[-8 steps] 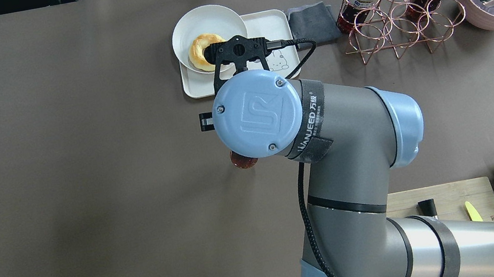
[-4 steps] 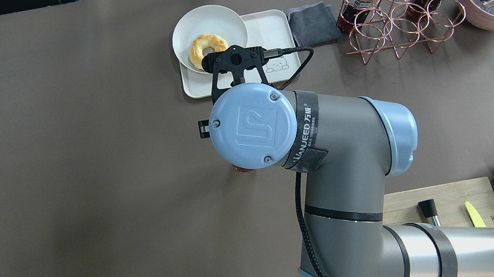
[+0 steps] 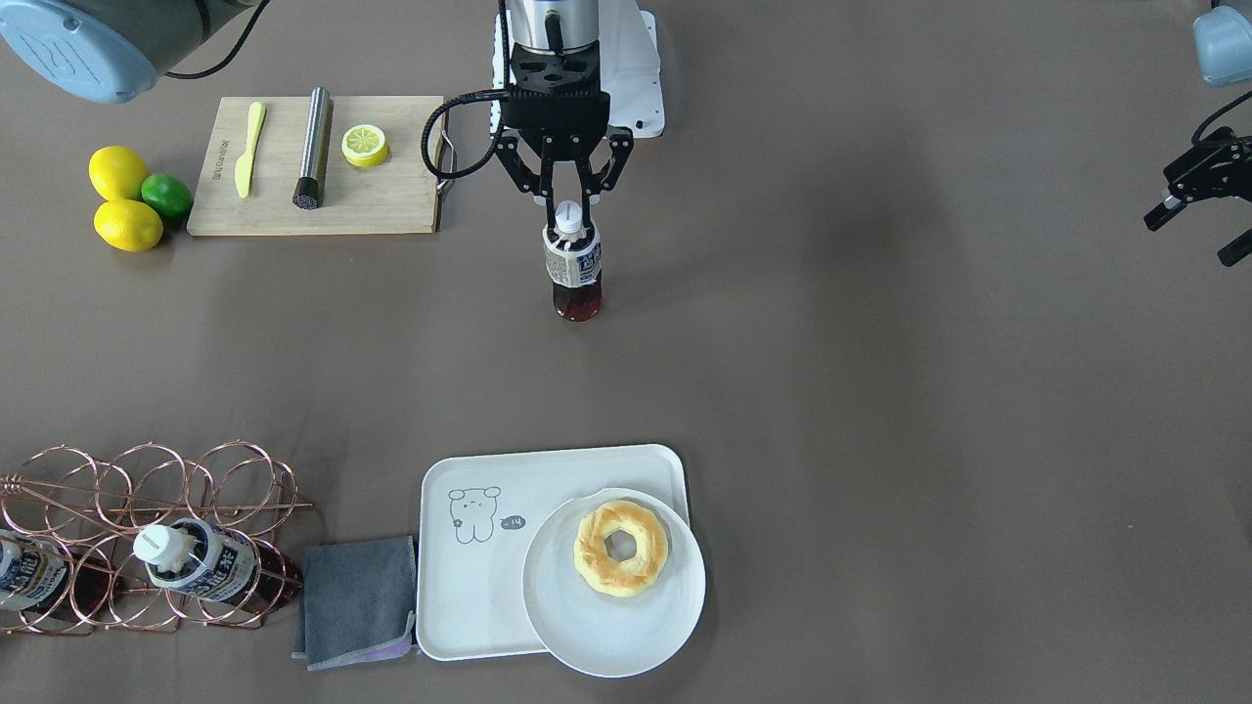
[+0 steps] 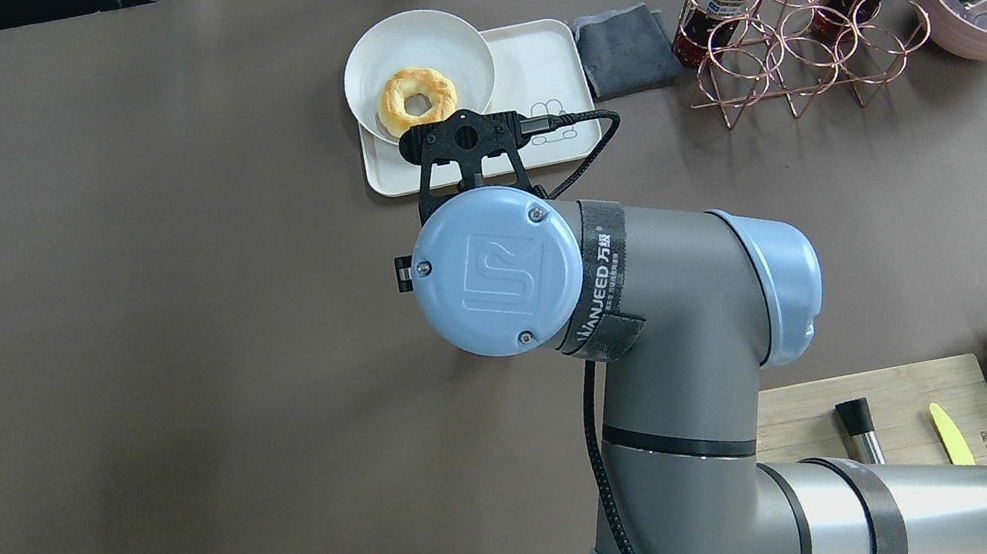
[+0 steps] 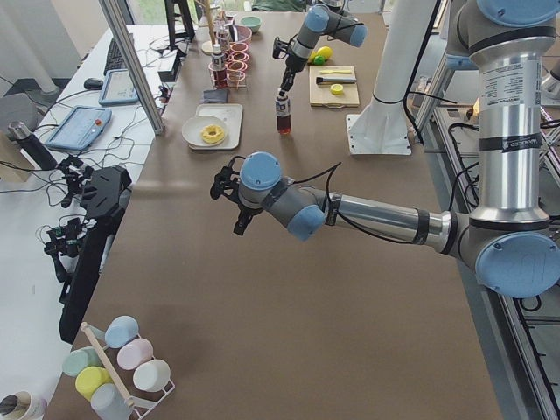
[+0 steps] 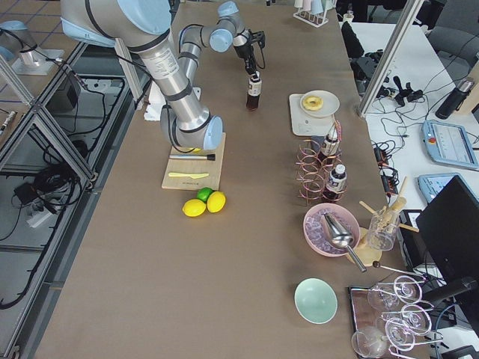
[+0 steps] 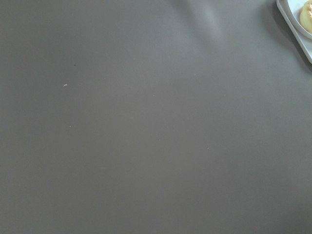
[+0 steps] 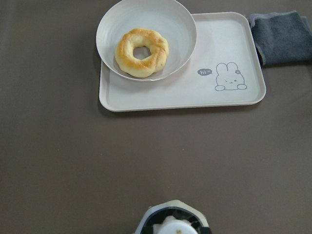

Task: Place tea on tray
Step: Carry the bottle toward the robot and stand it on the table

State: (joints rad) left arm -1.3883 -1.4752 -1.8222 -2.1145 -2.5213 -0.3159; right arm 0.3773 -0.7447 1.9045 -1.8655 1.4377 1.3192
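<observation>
The tea (image 3: 573,269), a small bottle of dark red-brown liquid with a white cap, stands upright in mid-table. My right gripper (image 3: 570,217) is shut on its cap from above. In the right wrist view the cap (image 8: 170,227) shows at the bottom edge. The white tray (image 3: 469,587) with the cartoon drawing lies farther out from the robot; it also shows in the right wrist view (image 8: 219,44) and the overhead view (image 4: 538,66). In the overhead view the arm hides the bottle. My left gripper (image 3: 1193,210) is open and empty, far off to the side.
A round white plate (image 3: 606,626) with a doughnut (image 3: 621,548) overlaps the tray's corner. A grey cloth (image 3: 357,601) lies beside the tray. A copper wire rack (image 3: 147,548) holds two more tea bottles. A cutting board (image 3: 313,166), lemons and a lime are near the robot.
My right wrist has moved toward the robot's side in the overhead view. It now covers the bottle's base, which showed under it before. The tray and plate have not moved.
</observation>
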